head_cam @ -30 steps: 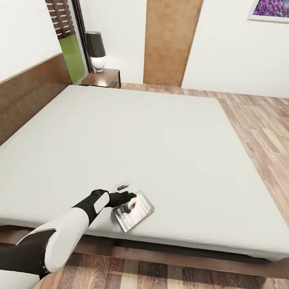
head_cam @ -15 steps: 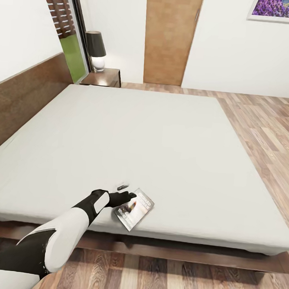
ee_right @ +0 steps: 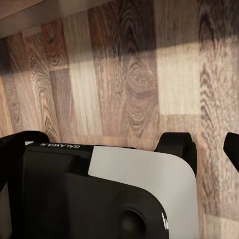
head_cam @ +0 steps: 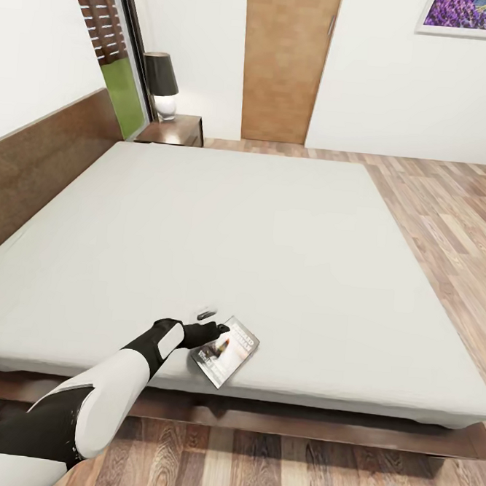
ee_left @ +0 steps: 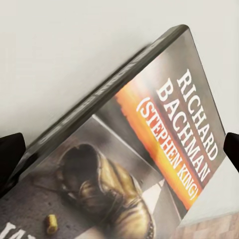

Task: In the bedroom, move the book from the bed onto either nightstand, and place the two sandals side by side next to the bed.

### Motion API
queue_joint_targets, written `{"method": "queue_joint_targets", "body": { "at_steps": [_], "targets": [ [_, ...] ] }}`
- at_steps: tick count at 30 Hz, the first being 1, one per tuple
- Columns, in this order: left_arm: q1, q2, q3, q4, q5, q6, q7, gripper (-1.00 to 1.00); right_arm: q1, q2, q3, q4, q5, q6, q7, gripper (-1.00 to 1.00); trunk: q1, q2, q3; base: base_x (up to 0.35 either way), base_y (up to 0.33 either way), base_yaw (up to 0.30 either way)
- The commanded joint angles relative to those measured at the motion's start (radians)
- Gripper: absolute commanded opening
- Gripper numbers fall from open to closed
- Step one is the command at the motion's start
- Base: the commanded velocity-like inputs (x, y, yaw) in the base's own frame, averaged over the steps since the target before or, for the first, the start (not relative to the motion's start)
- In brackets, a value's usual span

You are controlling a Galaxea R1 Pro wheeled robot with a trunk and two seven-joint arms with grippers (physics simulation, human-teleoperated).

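The book (head_cam: 227,351), dark-covered with an orange band and "RICHARD BACHMAN" lettering, lies on the pale grey bed (head_cam: 258,237) near its front edge. My left gripper (head_cam: 217,337) reaches onto it from the left. In the left wrist view the book (ee_left: 149,149) spans the space between the two black fingertips (ee_left: 9,157), which stand wide apart, so my left gripper (ee_left: 119,154) is open. The nightstand (head_cam: 175,130) stands at the bed's far left corner. My right gripper (ee_right: 119,149) is open over the wood floor (ee_right: 134,74). The sandals are out of view.
A black-shaded lamp (head_cam: 160,83) sits on the nightstand. The dark wood headboard (head_cam: 37,161) runs along the left. A brown door (head_cam: 286,60) is in the far wall. Plank floor (head_cam: 450,215) lies right of the bed. My own base (ee_right: 99,194) shows in the right wrist view.
The head view has shifted very slightly. The left arm and the book stay almost where they were.
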Motion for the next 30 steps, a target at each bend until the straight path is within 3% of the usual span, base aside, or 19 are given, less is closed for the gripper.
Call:
{"method": "queue_joint_targets", "body": {
  "at_steps": [1,30],
  "targets": [
    [0.0,0.0,0.001,-0.002,0.01,0.008,0.002,1.0,-0.002,0.0,0.003,0.005,-0.009,-0.004,0.004,1.0,0.0,0.0,-0.001,0.0,0.0,0.0],
    [0.0,0.0,0.002,-0.002,0.01,0.008,0.002,1.0,-0.002,0.0,0.003,0.005,-0.009,-0.004,0.004,1.0,0.0,0.0,-0.001,-0.036,0.0,0.0]
  ]
}}
